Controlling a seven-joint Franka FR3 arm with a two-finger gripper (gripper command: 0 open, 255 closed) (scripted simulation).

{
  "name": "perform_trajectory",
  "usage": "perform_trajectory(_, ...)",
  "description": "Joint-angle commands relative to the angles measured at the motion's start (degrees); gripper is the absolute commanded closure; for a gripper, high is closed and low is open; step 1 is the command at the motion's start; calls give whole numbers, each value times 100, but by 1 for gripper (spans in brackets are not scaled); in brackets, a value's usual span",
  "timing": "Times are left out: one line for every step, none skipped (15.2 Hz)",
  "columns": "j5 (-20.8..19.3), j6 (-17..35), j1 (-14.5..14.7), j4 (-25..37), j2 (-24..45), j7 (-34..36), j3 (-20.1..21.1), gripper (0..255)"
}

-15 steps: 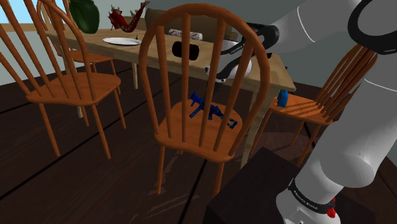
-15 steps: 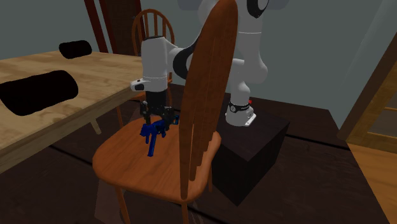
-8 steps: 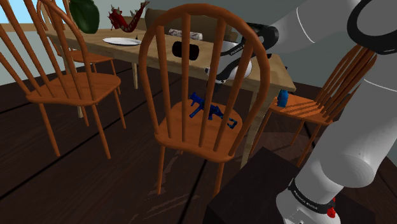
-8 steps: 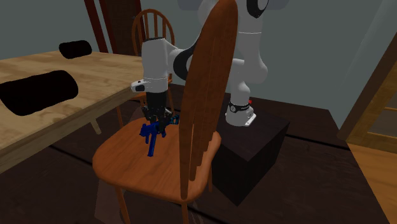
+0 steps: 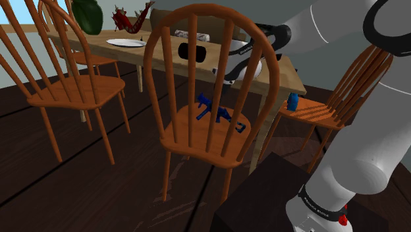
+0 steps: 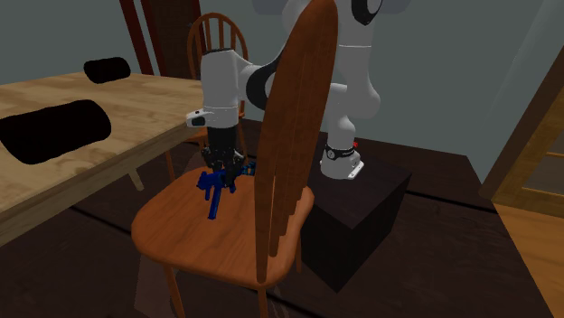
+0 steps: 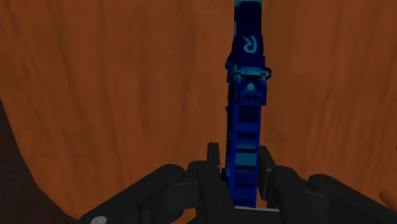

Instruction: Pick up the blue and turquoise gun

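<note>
From my station I saw the pincer (image 7: 240,158) clamped on the blue and turquoise gun (image 7: 247,121), a black finger pressed against each side of its near end. The rest of the gun stretched away from the pincer over the orange-brown wooden chair seat (image 7: 108,95). In the second exterior view the pincer (image 6: 222,170) pointed straight down above the seat (image 6: 176,233), with the gun (image 6: 214,194) beneath it. I could not tell whether the gun touched the wood. A dark box (image 6: 136,101) stood just beside the chair.
</note>
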Motion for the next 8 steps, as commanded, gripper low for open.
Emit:
perform_trajectory(-44, -153, -1, 69, -88, 43, 0, 255)
perform_trajectory(-65, -229, -3, 102, -133, 63, -1, 255)
perform_trajectory(-85, -305, -4, 135, -177, 82, 0, 255)
perform_trajectory(-105, -381, -6, 171, -219, 100, 0, 255)
perform_trajectory(-123, -457, -7, 207, -260, 117, 1, 255)
perform_trajectory(-140, -534, -8, 245, -300, 134, 1, 255)
perform_trajectory(-157, -610, -10, 284, -339, 151, 2, 255)
perform_trajectory(-173, -687, -11, 324, -377, 166, 3, 255)
